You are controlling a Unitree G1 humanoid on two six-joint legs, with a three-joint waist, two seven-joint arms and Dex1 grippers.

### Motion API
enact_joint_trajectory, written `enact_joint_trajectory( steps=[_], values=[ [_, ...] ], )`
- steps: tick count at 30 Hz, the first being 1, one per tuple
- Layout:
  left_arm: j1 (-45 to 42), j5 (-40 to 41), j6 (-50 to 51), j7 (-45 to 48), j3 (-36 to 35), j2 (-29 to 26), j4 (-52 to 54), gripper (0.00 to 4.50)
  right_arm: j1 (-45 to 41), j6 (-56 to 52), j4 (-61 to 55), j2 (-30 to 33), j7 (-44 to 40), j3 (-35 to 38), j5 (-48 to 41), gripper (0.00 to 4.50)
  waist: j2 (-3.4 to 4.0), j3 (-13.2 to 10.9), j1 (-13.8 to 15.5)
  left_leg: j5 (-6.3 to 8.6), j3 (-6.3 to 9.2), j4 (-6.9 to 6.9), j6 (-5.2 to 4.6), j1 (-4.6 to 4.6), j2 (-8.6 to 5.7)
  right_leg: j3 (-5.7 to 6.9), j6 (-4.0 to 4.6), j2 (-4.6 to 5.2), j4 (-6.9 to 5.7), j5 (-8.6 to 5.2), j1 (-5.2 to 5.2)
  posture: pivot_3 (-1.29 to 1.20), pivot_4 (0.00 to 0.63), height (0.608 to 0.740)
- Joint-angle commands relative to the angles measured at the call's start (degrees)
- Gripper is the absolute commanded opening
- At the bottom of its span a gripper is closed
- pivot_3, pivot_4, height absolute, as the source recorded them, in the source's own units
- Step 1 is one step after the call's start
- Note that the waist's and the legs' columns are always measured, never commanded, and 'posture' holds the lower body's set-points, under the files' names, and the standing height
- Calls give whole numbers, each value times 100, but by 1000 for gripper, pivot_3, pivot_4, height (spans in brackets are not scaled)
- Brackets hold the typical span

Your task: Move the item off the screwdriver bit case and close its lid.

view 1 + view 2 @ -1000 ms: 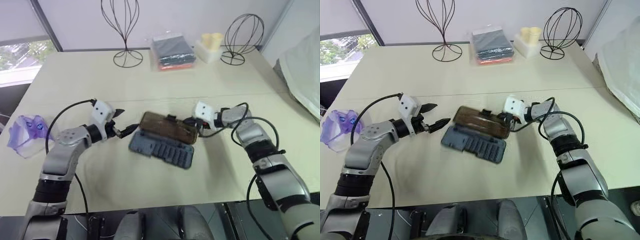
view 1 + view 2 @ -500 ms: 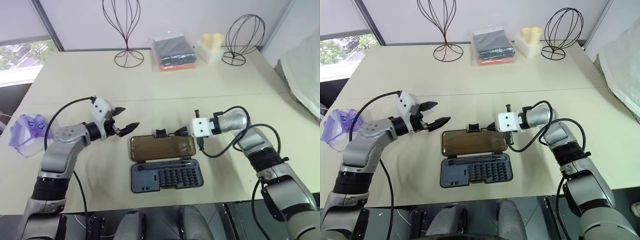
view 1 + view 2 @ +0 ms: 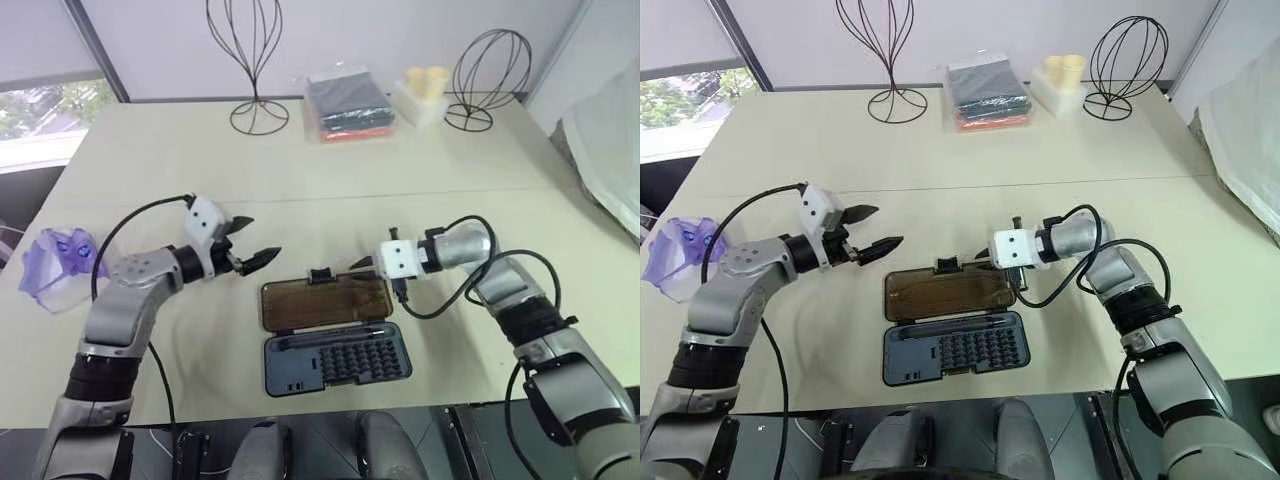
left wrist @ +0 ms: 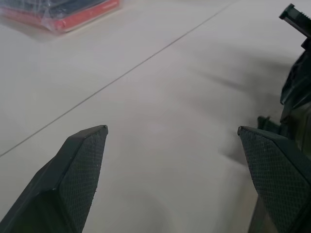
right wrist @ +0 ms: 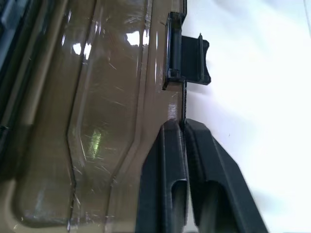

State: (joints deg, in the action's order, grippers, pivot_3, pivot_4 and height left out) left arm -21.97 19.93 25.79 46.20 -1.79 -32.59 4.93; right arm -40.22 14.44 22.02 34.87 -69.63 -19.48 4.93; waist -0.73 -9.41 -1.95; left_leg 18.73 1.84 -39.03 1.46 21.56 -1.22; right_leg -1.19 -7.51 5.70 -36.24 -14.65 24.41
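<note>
The screwdriver bit case [image 3: 953, 346] lies open near the desk's front edge, lid [image 3: 948, 294] flat and unclosed. The item [image 3: 675, 258] sits at the left edge. Right gripper [image 5: 184, 127] seems nearly clenched by the lid's rim; left gripper [image 3: 872, 229] is spread, empty.

1. no text, brand, number or sign can be read anywhere in these views.
2. the purple-and-white print on the small packet [image 3: 55, 262] at the desk's left edge is too small to make out.
</note>
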Motion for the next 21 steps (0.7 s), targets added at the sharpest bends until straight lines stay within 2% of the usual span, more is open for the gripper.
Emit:
enact_joint_trajectory(
  steps=[1, 4, 5, 11, 15, 16, 17, 21],
  values=[
    [32, 33, -114, 157, 18, -105, 280, 4500, 44, -281, -390, 134, 21, 139, -24, 2418, 0, 0, -1, 0, 0, 0, 0, 0, 0, 0, 0, 0, 0, 0, 0, 0, 150, 740],
    [77, 254, -1, 461, 56, -166, 492, 4500, 128, -545, -616, 257, -26, 185, -68, 4048, 0, 0, -2, 0, 0, 0, 0, 0, 0, 0, 0, 0, 0, 0, 0, 0, 150, 740],
    [114, 426, 102, 674, 81, -225, 675, 4500, 175, -718, -756, 327, -71, 233, -139, 4466, 0, 0, -2, 0, 0, 0, 0, 0, 0, 0, 0, 0, 0, 0, 0, 0, 150, 740],
    [279, 1026, 563, 1344, 235, -517, 1389, 4500, 361, -1371, -1310, 402, 139, 536, -393, 4466, -1, -1, 19, 1, 0, 0, -2, 1, 2, -2, 0, 0, 1, 0, 0, 0, 150, 740],
    [599, 968, 419, 1698, 560, -708, 1667, 4500, 476, -1609, -1585, 390, 403, 726, -450, 4466, 0, -1, 38, 2, -1, 0, -3, 1, 2, -2, 1, 0, 1, 0, 0, 0, 150, 740],
    [690, 906, 334, 1771, 662, -737, 1704, 3932, 488, -1658, -1636, 378, 475, 773, -466, 4500, 0, -1, 46, 2, -1, 0, -4, 1, 1, -2, 1, 0, 1, 0, 0, 0, 150, 740],
    [767, 863, 257, 1831, 754, -758, 1734, 3647, 494, -1716, -1680, 366, 543, 815, -486, 4500, 1, -2, 61, 2, -2, 0, -4, 0, 1, -2, 1, 0, 1, 0, 0, 0, 150, 740],
    [1026, 813, 122, 2005, 1103, -730, 1859, 1700, 487, -1954, -1805, 309, 844, 984, -549, 4500, 1, -2, 110, 3, -7, -3, -6, 1, 1, -5, 1, 0, 3, 0, 0, 0, 150, 740]
  ],
)
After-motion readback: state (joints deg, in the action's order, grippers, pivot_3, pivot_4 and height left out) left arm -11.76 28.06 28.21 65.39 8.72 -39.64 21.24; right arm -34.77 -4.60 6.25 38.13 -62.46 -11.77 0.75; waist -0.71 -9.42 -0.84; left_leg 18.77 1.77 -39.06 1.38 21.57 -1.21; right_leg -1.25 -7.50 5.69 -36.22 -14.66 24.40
